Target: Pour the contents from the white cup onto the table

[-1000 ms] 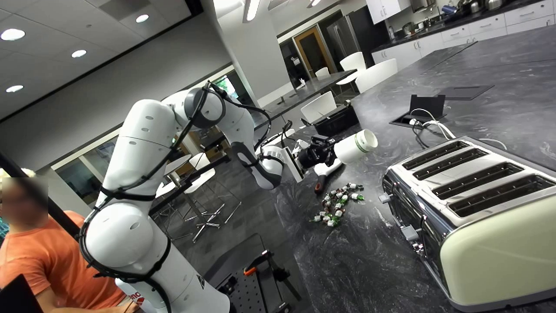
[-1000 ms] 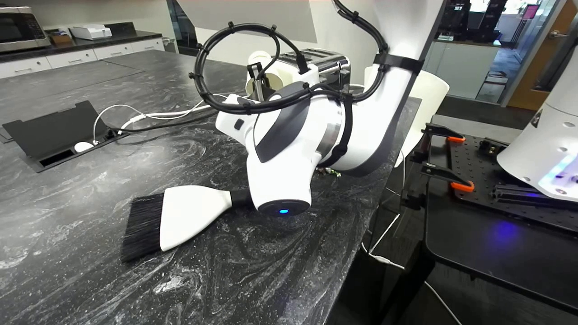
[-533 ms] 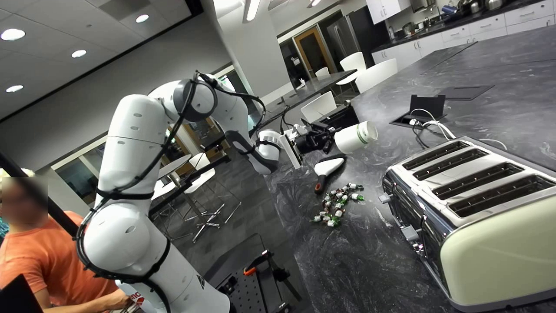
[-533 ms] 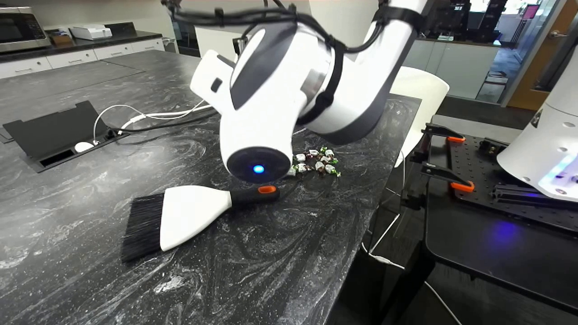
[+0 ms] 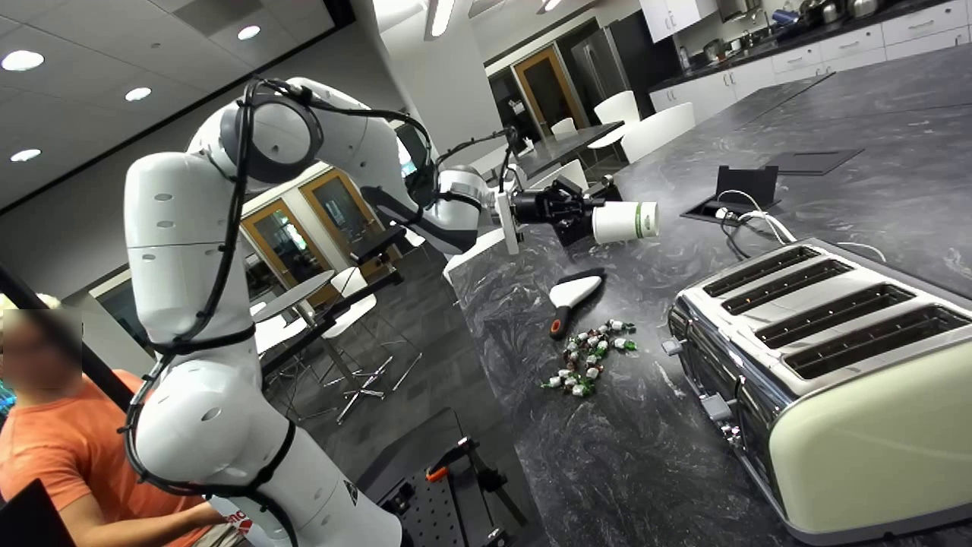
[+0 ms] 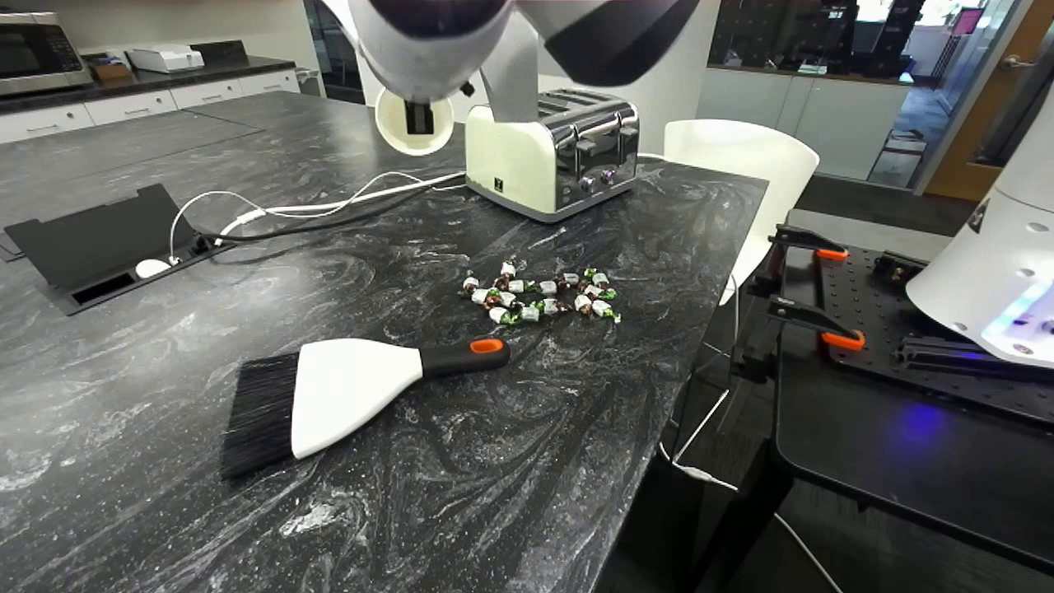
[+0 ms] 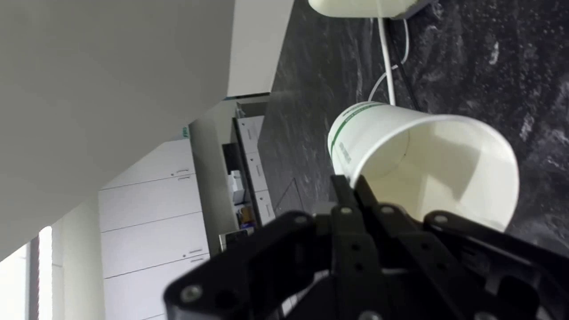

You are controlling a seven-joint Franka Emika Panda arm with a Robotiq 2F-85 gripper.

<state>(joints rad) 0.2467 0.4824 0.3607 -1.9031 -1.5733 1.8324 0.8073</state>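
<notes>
The surface (image 6: 510, 478) looks like stone, smooth and glossy. The four-slot toaster (image 5: 828, 387) has mirror-bright metal and a smooth cream side with a light sheen. The paper cup (image 7: 418, 155) looks smooth and matt, the fingers (image 7: 353, 253) dull black. The wrapped candies (image 6: 547, 287) have a shiny, plastic-film look. The hand brush (image 6: 354, 395) is smooth white plastic, with rough-looking bristles (image 6: 259, 416) and a matt black handle (image 6: 453, 358).

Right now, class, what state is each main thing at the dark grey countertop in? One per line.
White cylindrical green-banded cup: held aloft, roughly sideways, nothing visible inside.
Black two-fingered gripper: closed on the cup's rim.
Wrapped white-and-green pieces: scattered on the countertop.
White black-bristled brush: lying flat.
Cream-and-chrome toaster: upright.
Black rectangular hatch flap: raised.
</notes>
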